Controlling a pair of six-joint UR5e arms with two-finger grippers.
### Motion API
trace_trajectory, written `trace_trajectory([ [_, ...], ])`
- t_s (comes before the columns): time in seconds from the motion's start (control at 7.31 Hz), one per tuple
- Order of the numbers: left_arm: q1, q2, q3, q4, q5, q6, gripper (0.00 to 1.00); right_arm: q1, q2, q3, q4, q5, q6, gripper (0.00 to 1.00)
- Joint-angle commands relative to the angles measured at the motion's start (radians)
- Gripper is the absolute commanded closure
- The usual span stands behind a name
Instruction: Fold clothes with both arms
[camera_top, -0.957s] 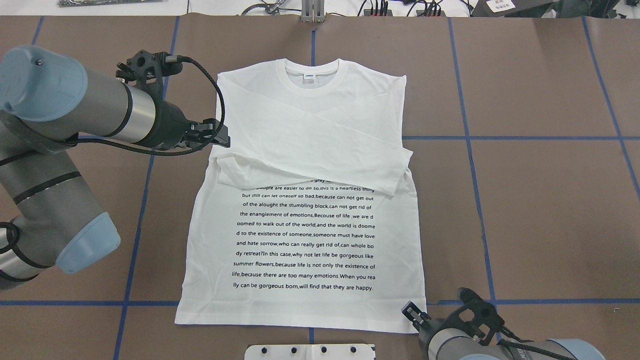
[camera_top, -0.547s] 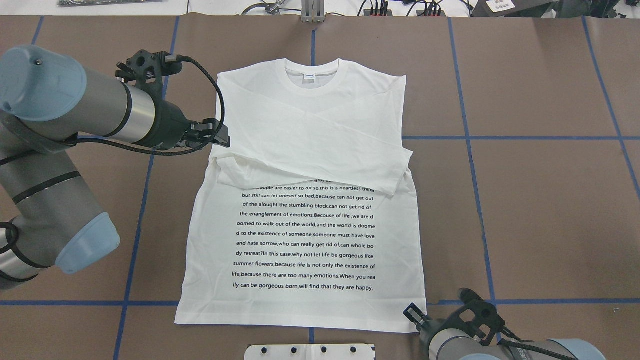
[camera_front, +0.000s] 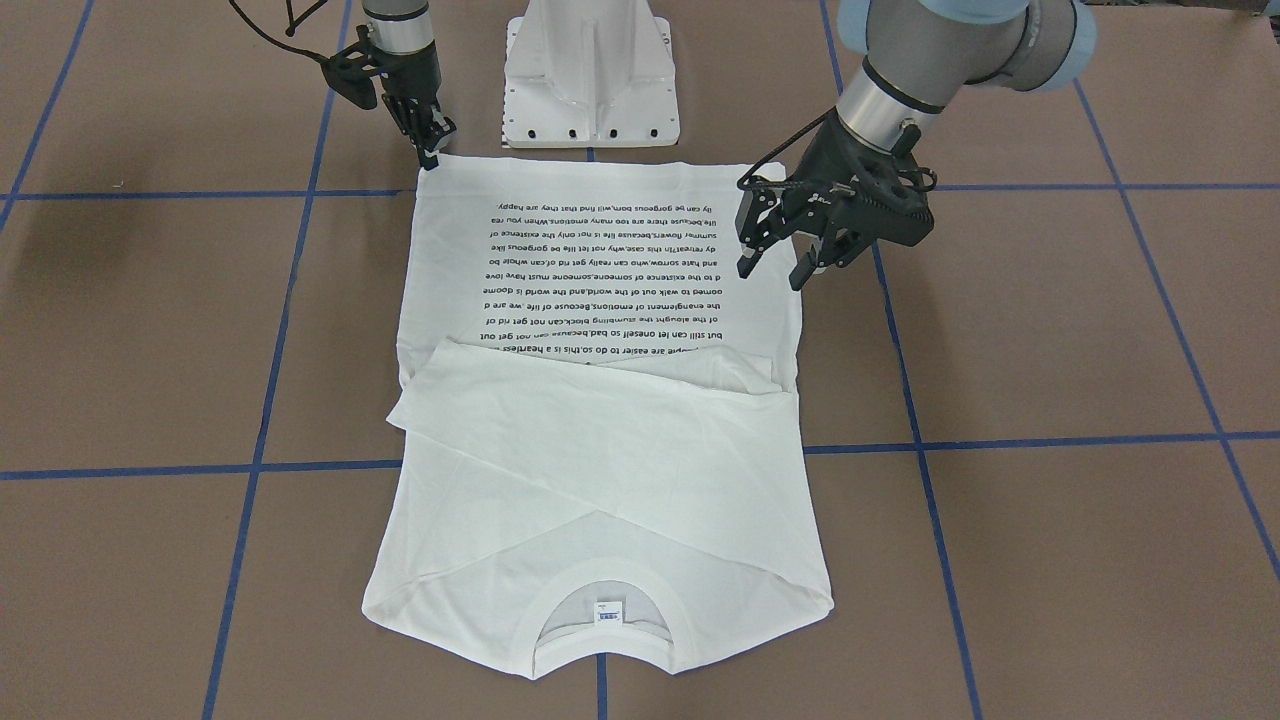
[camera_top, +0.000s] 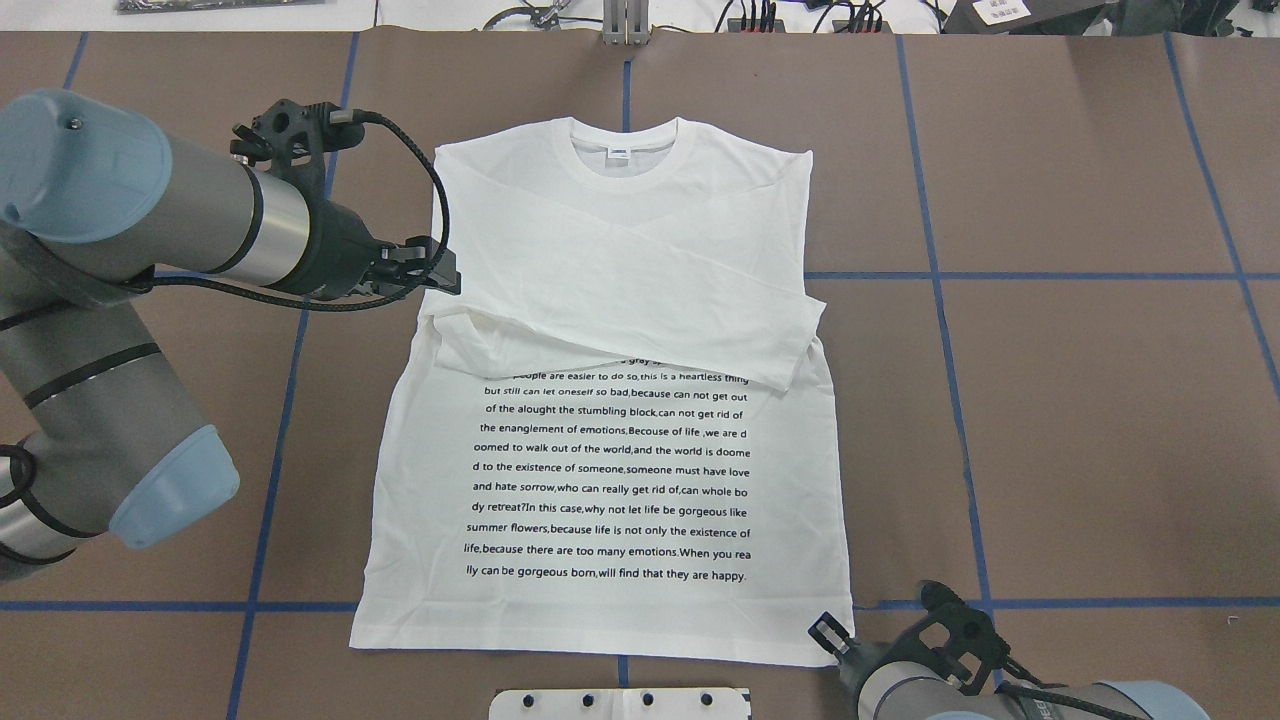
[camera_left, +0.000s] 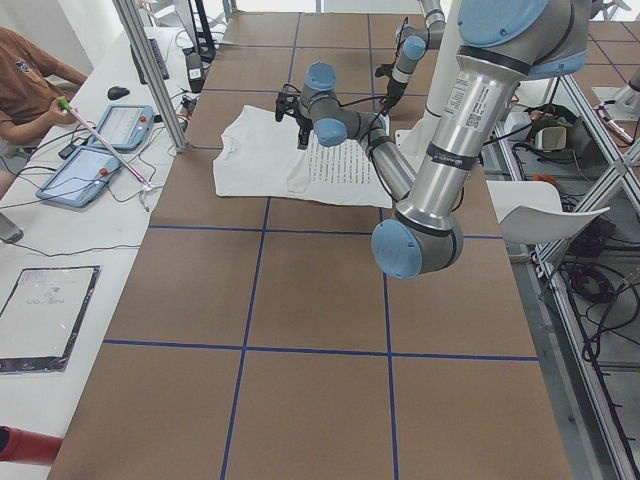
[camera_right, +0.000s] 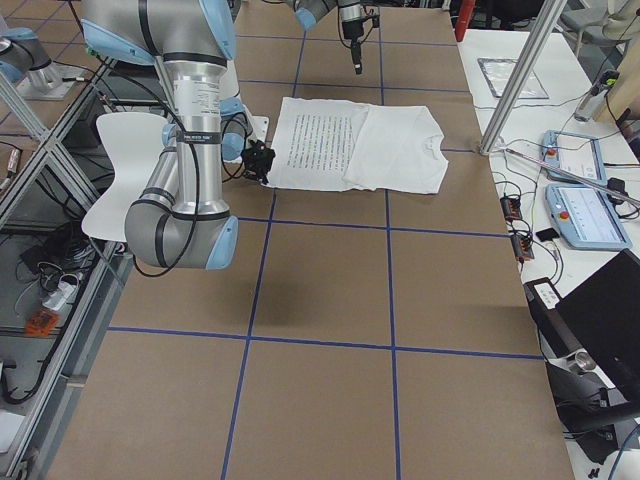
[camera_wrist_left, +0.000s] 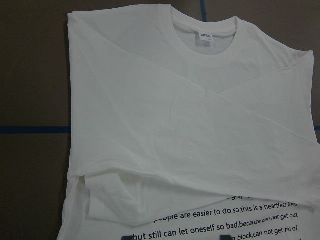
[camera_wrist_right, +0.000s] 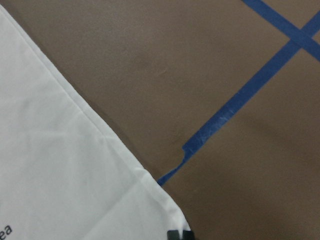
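With the cloth unmoved since a second ago, the left hand (camera_front: 773, 268) hovers open and empty over the edge of the flat T-shirt (camera_top: 600, 480), while the right hand (camera_front: 434, 153), now closed, grips the hem corner, so the next fold looks just started.
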Motion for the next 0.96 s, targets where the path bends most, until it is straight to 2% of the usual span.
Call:
trace_trajectory([
  [0.0, 0.001, 0.007, -0.017, 0.006, 0.002, -0.057, 0.34, 0.002, -0.026, 0.034, 0.0, 0.006, -0.009, 1.0],
  [0.14, 0.012, 0.022, -0.022, 0.005, 0.005, -0.132, 0.34, 0.002, -0.075, 0.082, 0.001, 0.019, -0.013, 1.0],
  [0.41, 0.102, 0.114, -0.104, 0.003, 0.05, -0.252, 0.35, 0.0, -0.088, 0.09, 0.001, 0.021, -0.015, 1.0],
  [0.68, 0.251, 0.27, -0.236, 0.005, 0.162, -0.373, 0.35, 0.0, -0.09, 0.088, 0.001, 0.021, -0.015, 1.0],
  [0.82, 0.344, 0.292, -0.245, 0.006, 0.272, -0.469, 0.38, 0.0, -0.097, 0.088, 0.001, 0.021, -0.017, 1.0],
])
